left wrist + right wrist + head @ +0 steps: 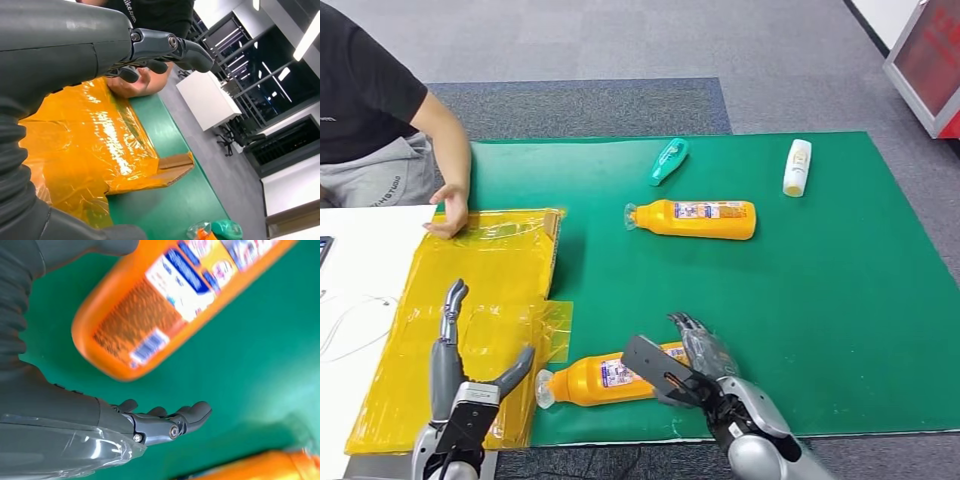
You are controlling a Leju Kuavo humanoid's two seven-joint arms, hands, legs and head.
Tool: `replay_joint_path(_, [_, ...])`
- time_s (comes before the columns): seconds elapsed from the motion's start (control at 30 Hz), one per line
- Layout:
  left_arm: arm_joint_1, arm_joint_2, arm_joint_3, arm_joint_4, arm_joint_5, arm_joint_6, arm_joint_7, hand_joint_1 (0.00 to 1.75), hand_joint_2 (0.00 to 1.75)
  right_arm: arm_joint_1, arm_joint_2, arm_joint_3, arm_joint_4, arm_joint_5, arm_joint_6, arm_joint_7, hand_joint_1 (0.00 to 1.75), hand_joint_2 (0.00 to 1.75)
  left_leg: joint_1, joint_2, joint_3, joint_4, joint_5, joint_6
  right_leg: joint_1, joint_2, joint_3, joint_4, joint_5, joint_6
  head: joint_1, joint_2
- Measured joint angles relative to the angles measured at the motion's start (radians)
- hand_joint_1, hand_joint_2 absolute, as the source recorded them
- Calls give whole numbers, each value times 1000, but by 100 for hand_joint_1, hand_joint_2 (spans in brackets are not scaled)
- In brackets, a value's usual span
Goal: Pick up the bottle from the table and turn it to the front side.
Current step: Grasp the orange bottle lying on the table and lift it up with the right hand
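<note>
An orange bottle (603, 378) with a clear cap lies on its side near the front edge of the green mat (810, 320), its label facing up. My right hand (690, 365) hovers over its base end with fingers spread, holding nothing. In the right wrist view the bottle (166, 305) lies close beside the outstretched fingers (188, 415), with a gap between them. My left hand (463, 385) stands open above the yellow plastic bag (471, 320), empty. The left wrist view shows the left hand (151, 50) open over the bag (94, 145).
A second orange bottle (695, 219) lies mid-mat, with a teal bottle (669, 160) and a white bottle (797, 167) behind it. A person's hand (450, 210) rests on the bag's far edge. The mat's front right corner is bare.
</note>
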Motion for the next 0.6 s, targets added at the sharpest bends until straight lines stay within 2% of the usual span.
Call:
replay_joint_path(0.33, [7,-1,4,0,-2,-8,5,0,175,20,-3,37,5,29,-2,0,0,175,0,0,0,0,0,0,0,0,0,0,0,0,0,0])
replay_joint_path(0.6, [5,-8,2,6,9,-20,14,0,175,-8,-3,88,13,88,-13,0,0,175,0,0,0,0,0,0,0,0,0,0,0,0,0,0])
